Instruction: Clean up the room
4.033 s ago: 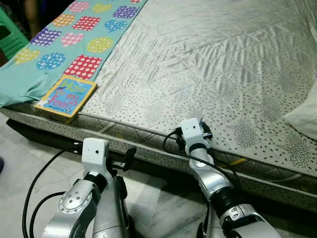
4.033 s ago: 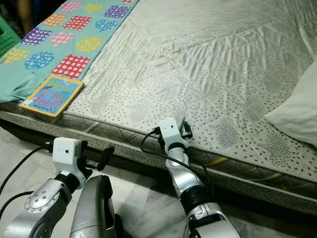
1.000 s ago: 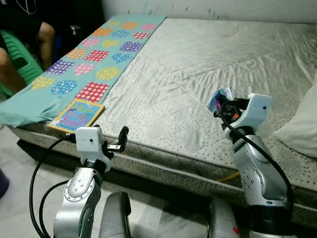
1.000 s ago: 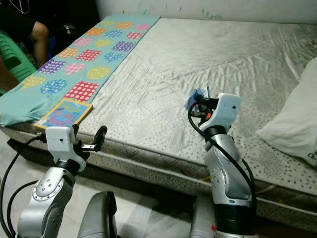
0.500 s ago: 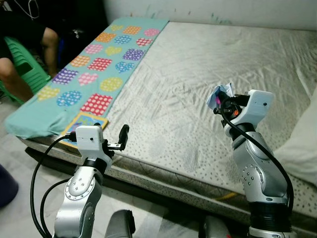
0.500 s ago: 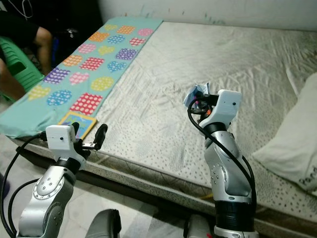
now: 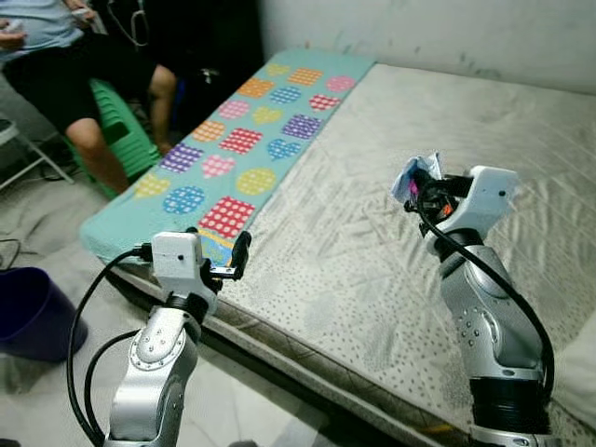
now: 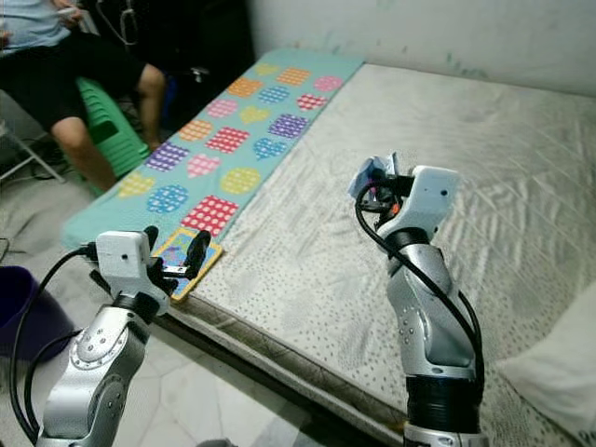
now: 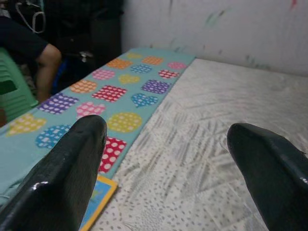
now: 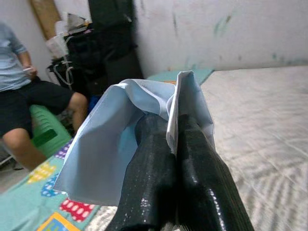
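Bed (image 7: 391,279) before me; person (image 8: 56,56) seated beyond its far left corner. My right gripper (image 7: 416,189), arm raised upright over the mattress, pinches a pale-blue wrapper (image 10: 120,144). My left gripper (image 9: 166,159) hovers spread wide at the front edge, above a book (image 8: 186,256).

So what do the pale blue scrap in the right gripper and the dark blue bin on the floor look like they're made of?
The pale blue scrap, pinched in the right gripper, looks like thin matte paper or wrapper: it creases sharply and holds its folds. The dark blue bin looks like moulded plastic, smooth with a dull sheen.
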`<state>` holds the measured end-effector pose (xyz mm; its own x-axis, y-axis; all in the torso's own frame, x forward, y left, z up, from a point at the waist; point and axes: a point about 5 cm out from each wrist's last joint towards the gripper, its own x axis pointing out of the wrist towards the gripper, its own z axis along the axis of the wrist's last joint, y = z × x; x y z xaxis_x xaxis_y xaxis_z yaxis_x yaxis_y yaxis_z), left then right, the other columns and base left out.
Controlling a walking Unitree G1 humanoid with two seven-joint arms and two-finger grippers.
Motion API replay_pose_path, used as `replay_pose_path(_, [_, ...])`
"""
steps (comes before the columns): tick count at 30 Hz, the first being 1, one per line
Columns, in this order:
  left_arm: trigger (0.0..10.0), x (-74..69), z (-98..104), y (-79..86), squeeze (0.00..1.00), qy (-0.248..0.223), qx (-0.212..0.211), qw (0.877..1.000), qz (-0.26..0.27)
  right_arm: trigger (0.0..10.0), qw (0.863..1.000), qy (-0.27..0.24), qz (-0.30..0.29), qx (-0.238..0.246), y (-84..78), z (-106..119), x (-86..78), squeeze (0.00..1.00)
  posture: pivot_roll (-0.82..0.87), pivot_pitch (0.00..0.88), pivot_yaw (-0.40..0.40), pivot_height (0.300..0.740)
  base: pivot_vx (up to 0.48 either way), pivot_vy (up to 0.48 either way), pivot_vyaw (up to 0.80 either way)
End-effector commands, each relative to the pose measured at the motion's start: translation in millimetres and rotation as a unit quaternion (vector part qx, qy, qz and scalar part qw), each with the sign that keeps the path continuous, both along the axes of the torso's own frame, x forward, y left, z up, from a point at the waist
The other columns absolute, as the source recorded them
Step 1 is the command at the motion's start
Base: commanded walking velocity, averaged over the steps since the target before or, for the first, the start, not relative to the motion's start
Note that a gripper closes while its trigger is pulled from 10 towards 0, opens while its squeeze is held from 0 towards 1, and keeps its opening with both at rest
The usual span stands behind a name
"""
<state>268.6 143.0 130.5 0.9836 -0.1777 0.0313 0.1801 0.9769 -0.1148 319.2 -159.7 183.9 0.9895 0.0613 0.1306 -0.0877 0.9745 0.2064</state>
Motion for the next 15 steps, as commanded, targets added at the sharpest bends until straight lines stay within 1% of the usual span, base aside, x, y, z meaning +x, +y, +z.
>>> replay_pose_path(1, [10.0,0.6,-2.0,3.5,0.00,0.003,0.007,1.000,0.007,10.0,1.000,0.003,0.005,0.000,4.3,-2.3,0.9,0.00,-0.17,0.000,0.083,0.740,0.000,0.000,0.00])
replay_pose_path(10, [10.0,2.3,-2.7,0.3,0.00,0.004,0.007,1.000,0.002,10.0,1.000,0.006,0.006,-0.003,4.1,-4.0,1.8,0.00,-0.18,0.000,0.079,0.740,0.000,0.000,0.00])
replay_pose_path(14, [10.0,4.0,-2.7,-0.9,0.00,0.005,0.009,1.000,0.010,10.0,1.000,0.007,0.006,-0.004,3.4,-4.8,2.4,0.00,-0.18,0.000,0.078,0.740,0.000,0.000,0.00])
replay_pose_path(15, [10.0,4.9,-3.8,-1.7,0.00,0.009,0.007,1.000,0.012,10.0,1.000,0.008,0.002,-0.014,3.0,-5.6,2.8,0.00,-0.18,0.000,0.071,0.740,0.000,0.000,0.00])
